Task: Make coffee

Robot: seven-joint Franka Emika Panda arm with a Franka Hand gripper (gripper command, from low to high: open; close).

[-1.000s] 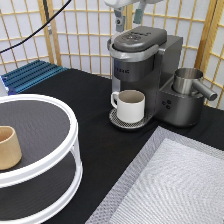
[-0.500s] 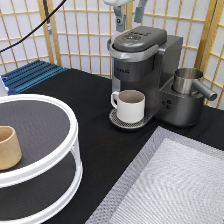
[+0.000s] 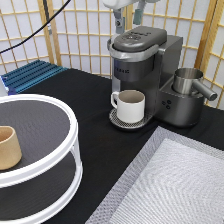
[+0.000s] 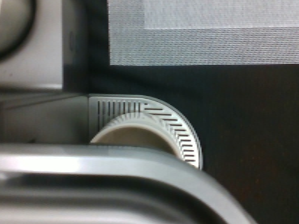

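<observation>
The coffee pod is out of view in both pictures. The grey coffee machine stands at the exterior view's top centre with its lid down. A white handled mug sits on the machine's drip tray under the spout. My gripper hangs just above the machine's lid at the exterior view's top edge, open, with nothing between its fingers. From above, the wrist view shows the machine's lid, the mug's rim and the slotted drip tray.
A steel jug stands on the machine's right side. A white two-tier round rack at the exterior view's left carries a tan cup. A grey mat covers the bottom right. A blue ribbed tray lies at the left.
</observation>
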